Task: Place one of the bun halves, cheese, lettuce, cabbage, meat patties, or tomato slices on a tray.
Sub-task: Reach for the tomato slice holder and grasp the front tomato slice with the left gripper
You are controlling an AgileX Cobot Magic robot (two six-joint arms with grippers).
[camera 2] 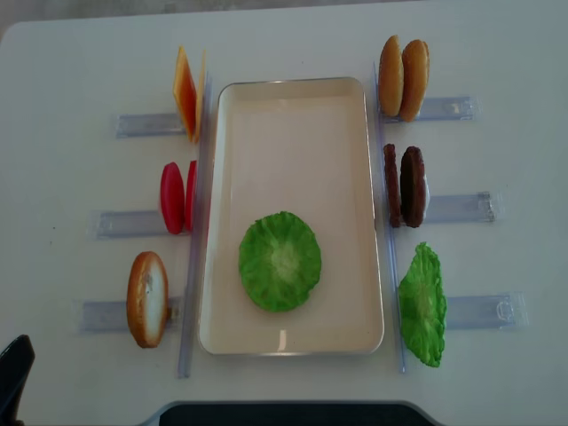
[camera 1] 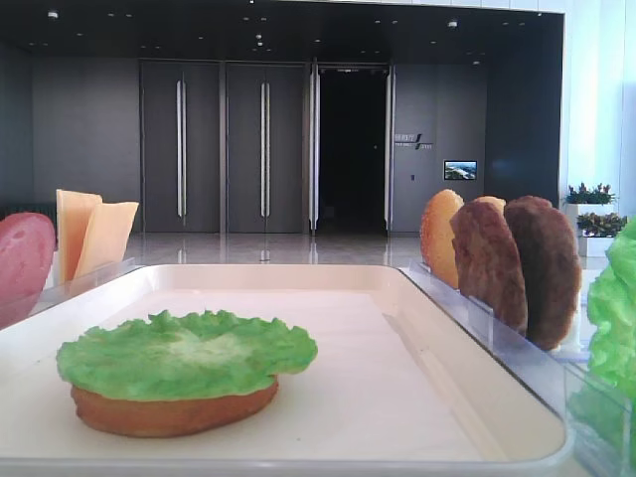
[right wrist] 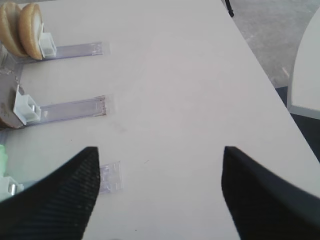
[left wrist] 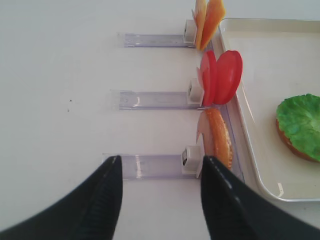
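**White tabletop, tray partly filled**

On the tabletop (camera 2: 293, 35), the tray (camera 2: 293, 98) holds a bun half (camera 1: 174, 412), mostly hidden under lettuce (camera 2: 280, 260). Tomato slices (camera 2: 176, 197), cheese (camera 2: 186, 93) and patties (camera 2: 405, 186) stand in holders alongside. The left gripper (left wrist: 160, 200) and right gripper (right wrist: 160, 192) gape wide, holding nothing, fingertips in view.
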